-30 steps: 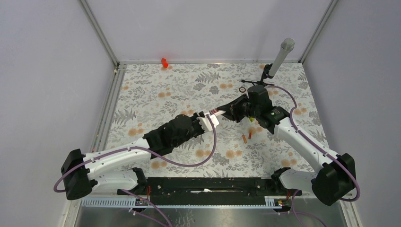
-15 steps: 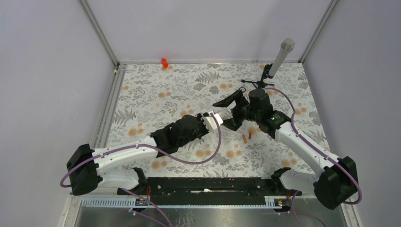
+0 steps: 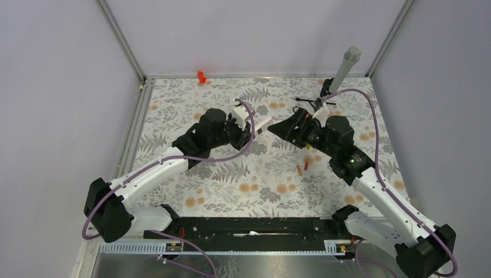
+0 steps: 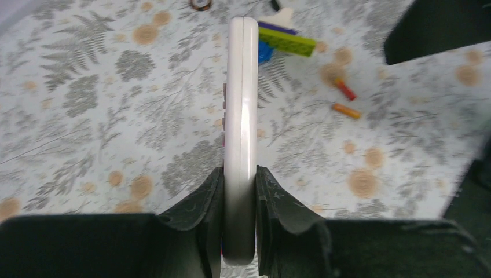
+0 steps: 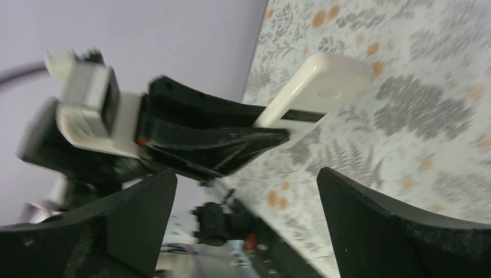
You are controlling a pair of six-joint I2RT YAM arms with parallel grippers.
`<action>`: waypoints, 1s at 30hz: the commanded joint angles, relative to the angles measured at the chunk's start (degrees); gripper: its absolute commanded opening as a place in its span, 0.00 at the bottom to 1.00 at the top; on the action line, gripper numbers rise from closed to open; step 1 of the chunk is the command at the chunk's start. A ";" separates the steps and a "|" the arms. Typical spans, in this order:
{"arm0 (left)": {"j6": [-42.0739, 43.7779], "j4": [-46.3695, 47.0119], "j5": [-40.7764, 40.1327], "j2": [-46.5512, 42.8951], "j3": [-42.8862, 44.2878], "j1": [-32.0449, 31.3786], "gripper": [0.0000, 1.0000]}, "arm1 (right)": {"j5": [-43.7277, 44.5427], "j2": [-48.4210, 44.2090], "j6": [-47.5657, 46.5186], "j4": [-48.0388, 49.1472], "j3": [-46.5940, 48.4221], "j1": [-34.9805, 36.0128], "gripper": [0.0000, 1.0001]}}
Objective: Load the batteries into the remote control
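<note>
My left gripper point(image 4: 239, 174) is shut on the near end of the remote control point(image 4: 242, 116), a thin white handset held on edge above the table. In the top view the remote control point(image 3: 262, 123) juts to the right from the left gripper point(image 3: 252, 126). My right gripper point(image 3: 284, 128) stands wide open just to the right of it, apart from it and holding nothing. In the right wrist view the remote control point(image 5: 324, 87) lies beyond the right gripper point(image 5: 246, 174), outside its spread jaws. The batteries point(image 4: 346, 110), two small orange cylinders, lie on the floral cloth, and in the top view the batteries point(image 3: 301, 167) lie below the right arm.
A yellow-green block point(image 4: 286, 41) and a blue disc point(image 4: 265, 52) lie beyond the remote's tip. A grey cylinder on a black stand point(image 3: 346, 68) stands at the back right. A small red piece point(image 3: 201, 76) sits at the back edge. A black rail point(image 3: 255, 226) runs along the near edge.
The right gripper has opened, let go of the remote's far end and drawn back to the right. The left arm has carried the remote toward the back.
</note>
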 commanded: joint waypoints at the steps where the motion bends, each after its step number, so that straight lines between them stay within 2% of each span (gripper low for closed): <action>1: -6.27 -2.62 16.98 1.66 7.32 2.24 0.00 | -0.05 -2.81 -25.61 2.71 0.89 0.30 0.99; 4: -9.06 -4.18 24.64 2.44 8.95 3.60 0.00 | -0.41 -2.71 -35.22 2.63 0.86 0.30 1.00; 9: -8.29 -10.32 32.67 1.35 10.88 3.69 0.00 | -3.14 -1.60 -41.87 -0.39 2.44 0.28 1.00; 11: -6.63 -12.43 35.59 0.45 10.92 3.72 0.00 | -8.96 -2.05 -44.53 -1.39 2.40 0.27 1.00; 15: 0.95 -20.86 37.58 0.04 13.17 3.98 0.00 | -30.25 -1.08 -50.08 -5.35 2.81 0.28 0.99; 18: 6.09 -28.43 39.02 0.55 15.13 4.46 0.00 | -39.75 -0.20 -50.70 -6.74 2.73 0.25 0.97; 23: 12.57 -37.25 42.74 1.13 19.75 4.80 0.00 | -43.78 1.52 -48.35 -5.47 2.24 0.30 0.85; 26: 16.37 -41.13 44.75 1.17 22.04 4.79 0.00 | -45.82 2.69 -45.18 -1.73 1.65 0.30 0.71; 30: 18.43 -41.45 45.46 -0.24 22.71 4.79 0.00 | -47.06 3.55 -42.32 2.80 1.14 0.30 0.55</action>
